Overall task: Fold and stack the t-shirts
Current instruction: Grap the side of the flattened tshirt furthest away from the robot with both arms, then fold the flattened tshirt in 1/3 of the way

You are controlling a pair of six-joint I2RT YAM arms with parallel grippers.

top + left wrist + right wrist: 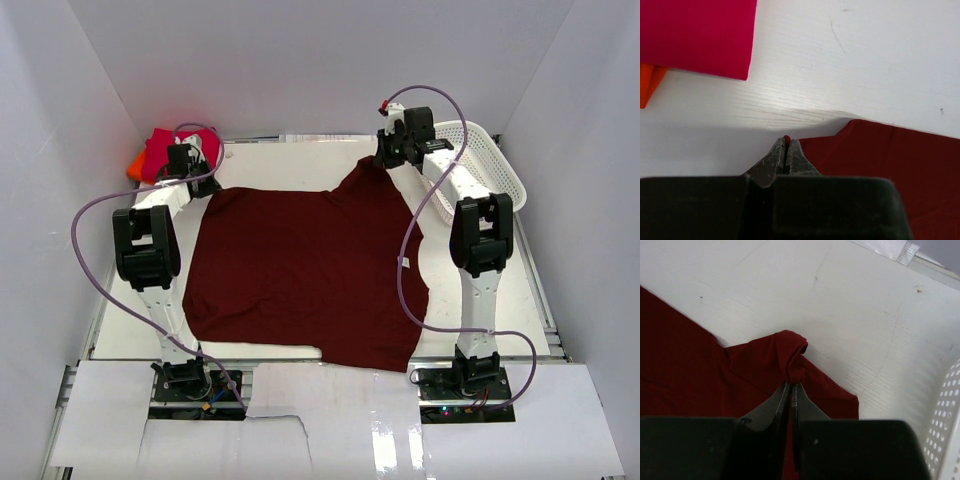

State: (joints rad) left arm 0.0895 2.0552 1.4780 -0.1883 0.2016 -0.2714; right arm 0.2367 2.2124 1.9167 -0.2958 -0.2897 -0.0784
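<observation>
Table [290, 158]: white, wood-grain surface with faint scratches, filling the centre of the overhead view.

Mesh basket [497, 168]: white perforated plastic, upper right of the overhead view, at the table's right edge. Its wall also shows at the lower right of the right wrist view.

Tape strip [888, 247]: grey, top right of the right wrist view.

Enclosure walls [300, 60]: plain white, left, rear and right.

White sheets [560, 425]: along the bottom edge.

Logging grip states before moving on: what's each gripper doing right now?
Left gripper: closed, pinching a sliver of the large dark maroon cloth t-shirt.
Right gripper: closed on a bunched fold of the same t-shirt.
</observation>
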